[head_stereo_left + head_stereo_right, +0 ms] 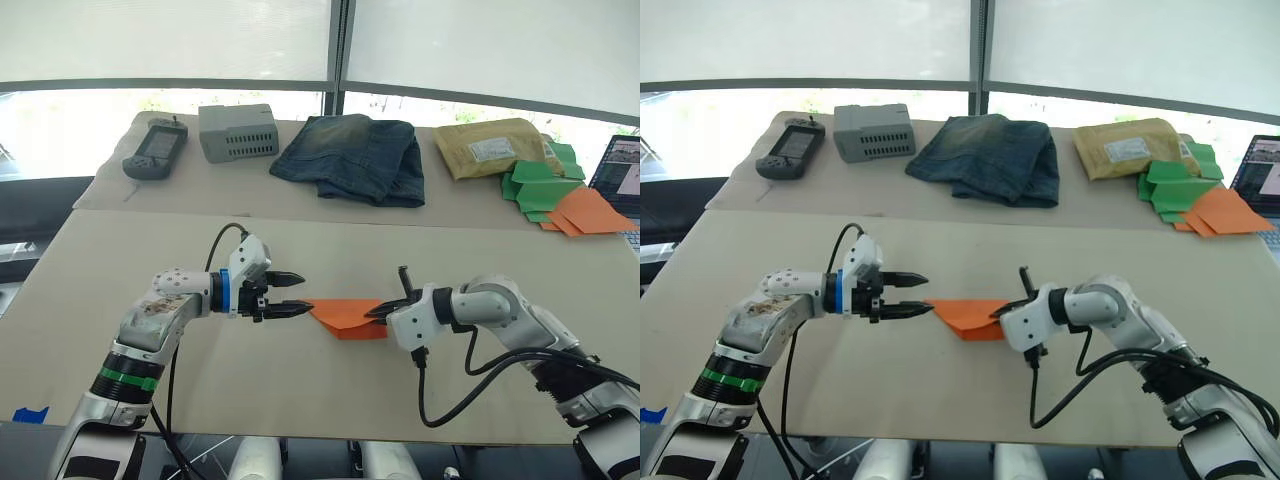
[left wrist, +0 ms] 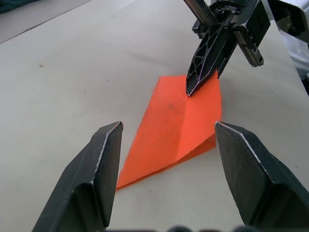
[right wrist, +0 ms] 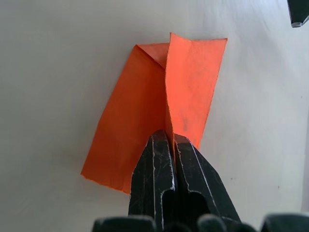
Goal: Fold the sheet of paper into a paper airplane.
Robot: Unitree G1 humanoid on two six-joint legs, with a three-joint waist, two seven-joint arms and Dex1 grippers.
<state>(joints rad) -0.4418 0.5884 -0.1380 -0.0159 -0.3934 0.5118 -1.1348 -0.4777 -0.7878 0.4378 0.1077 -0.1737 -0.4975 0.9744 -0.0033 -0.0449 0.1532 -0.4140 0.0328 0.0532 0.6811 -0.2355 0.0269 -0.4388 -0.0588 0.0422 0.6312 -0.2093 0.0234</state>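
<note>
Pressed together on the trailing edge of the folded sheet of paper (image 1: 348,317) at frame centre, the right gripper (image 1: 384,311) may tear or drag it if pulled, while the left gripper (image 1: 291,295), jaws spread at the pointed end, could skew the crease.

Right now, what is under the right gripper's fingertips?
The right gripper, shut, pinches between its tips a raised flap of the folded orange sheet of paper, which lies on the table. The table under the paper is covered.
</note>
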